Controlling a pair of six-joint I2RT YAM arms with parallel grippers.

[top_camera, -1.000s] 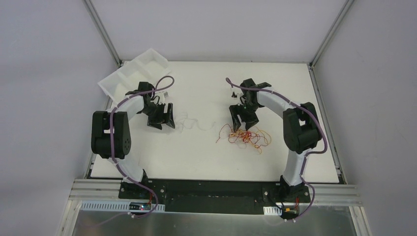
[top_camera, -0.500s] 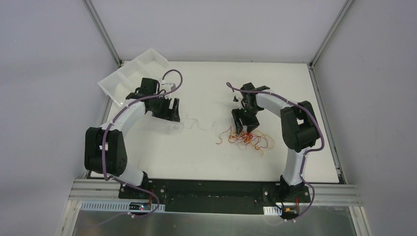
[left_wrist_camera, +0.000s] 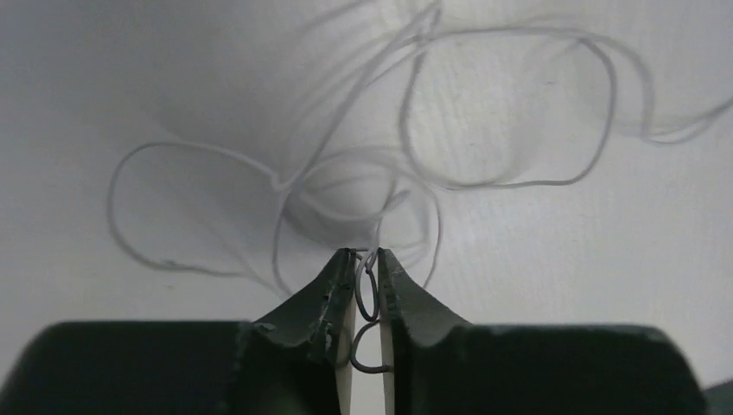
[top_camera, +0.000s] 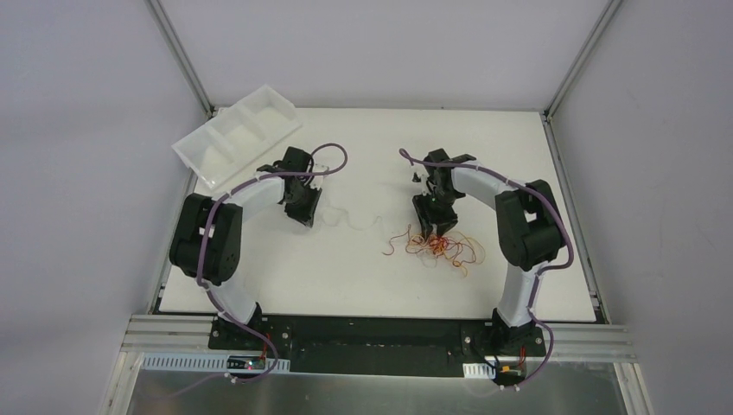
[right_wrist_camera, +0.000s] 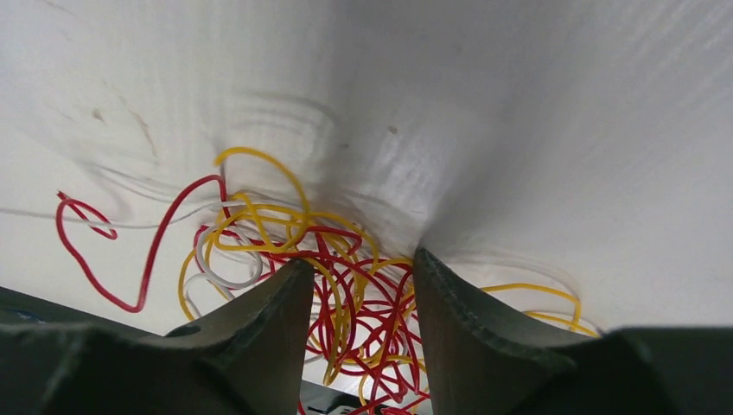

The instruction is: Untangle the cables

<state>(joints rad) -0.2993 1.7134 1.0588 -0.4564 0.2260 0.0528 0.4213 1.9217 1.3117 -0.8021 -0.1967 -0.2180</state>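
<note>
The cables lie in two groups on the white table. A red and yellow tangle [top_camera: 442, 247] lies right of centre, and a pale white strand [top_camera: 347, 218] curls at centre left. My left gripper [top_camera: 304, 213] is down on that strand. In the left wrist view its jaws [left_wrist_camera: 366, 256] pinch a thin loop of the white cable [left_wrist_camera: 510, 183], with more loops spread beyond. My right gripper [top_camera: 430, 226] stands on the tangle. Its wrist view shows the gripper [right_wrist_camera: 363, 264] open, its jaws astride red and yellow wires [right_wrist_camera: 346, 239]. One white loop [right_wrist_camera: 226, 282] sits left of the fingers.
A white compartment tray [top_camera: 238, 134] sits tilted at the back-left corner of the table. Metal frame posts rise at both back corners. A red strand [right_wrist_camera: 147, 259] trails out to the left of the tangle.
My left gripper swung right and down onto the white strand, and its jaws closed on it. My right gripper dropped lower onto the tangle and its jaws narrowed somewhat.
</note>
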